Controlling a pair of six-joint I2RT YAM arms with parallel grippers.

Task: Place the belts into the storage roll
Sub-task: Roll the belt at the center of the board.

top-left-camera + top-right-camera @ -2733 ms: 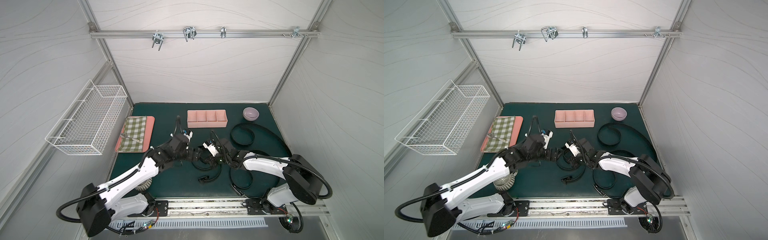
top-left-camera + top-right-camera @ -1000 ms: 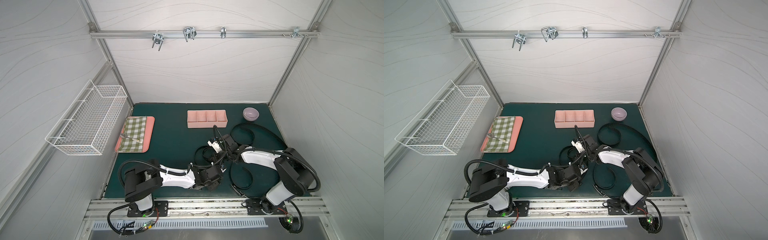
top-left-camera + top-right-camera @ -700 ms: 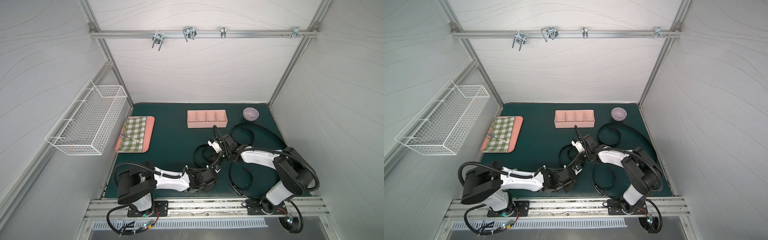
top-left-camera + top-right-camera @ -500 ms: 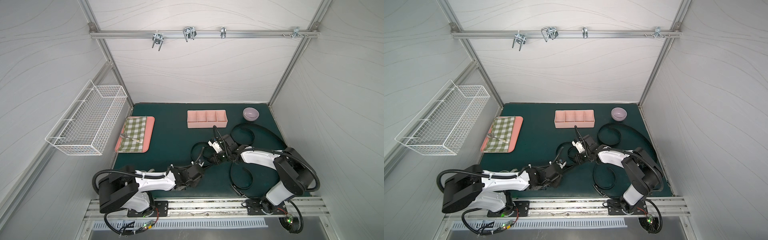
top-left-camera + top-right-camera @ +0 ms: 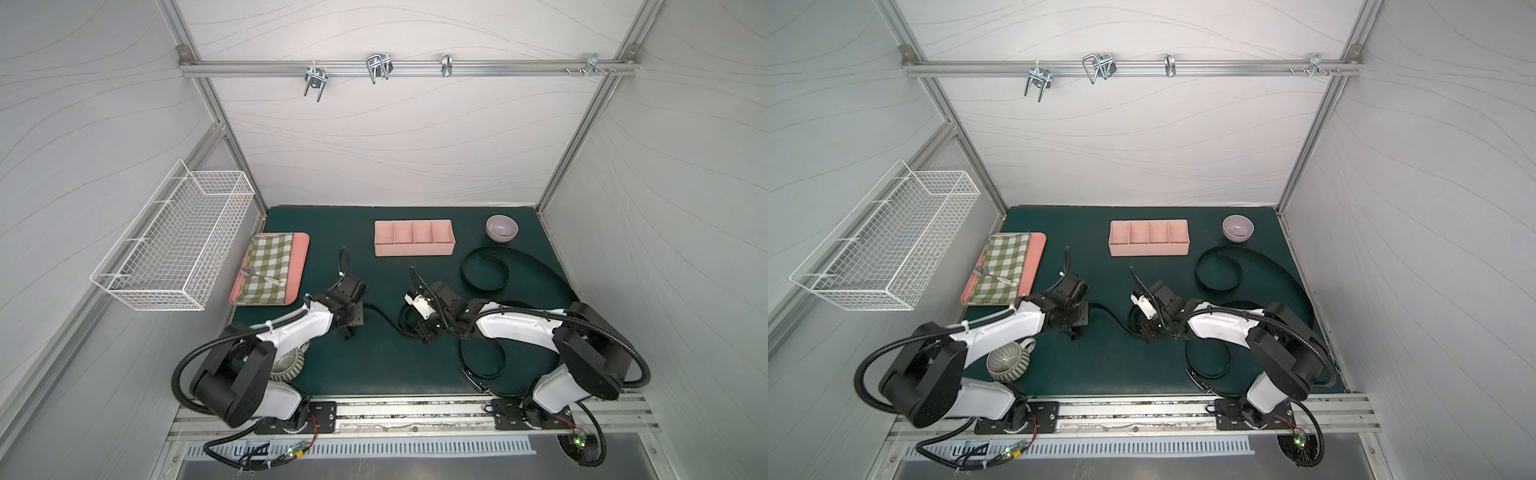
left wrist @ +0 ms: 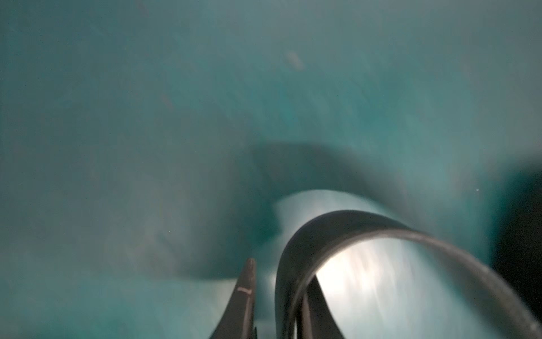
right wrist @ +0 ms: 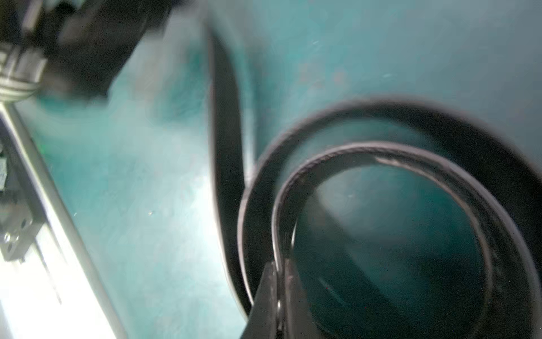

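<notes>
My left end effector (image 5: 348, 332) is clenched on the tail of a smooth, flat black belt (image 6: 308, 232), which arches out from between its tapered fingers (image 6: 245, 296). My right end effector (image 5: 424, 336) pinches the stitched edge of the same belt's round inner coil, mid-desk (image 5: 374, 374) on matte green. The glossy pink storage roll (image 5: 413, 249), four box-shaped compartments, sits well apart near the back wall

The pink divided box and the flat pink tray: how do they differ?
The divided box has tall walls and four compartments; the flat tray is shallow and undivided. The box holds nothing; the tray carries a checked cloth and a spoon. The box sits at the back middle, the tray on the robot's left. Both are pink and rectangular.
</notes>
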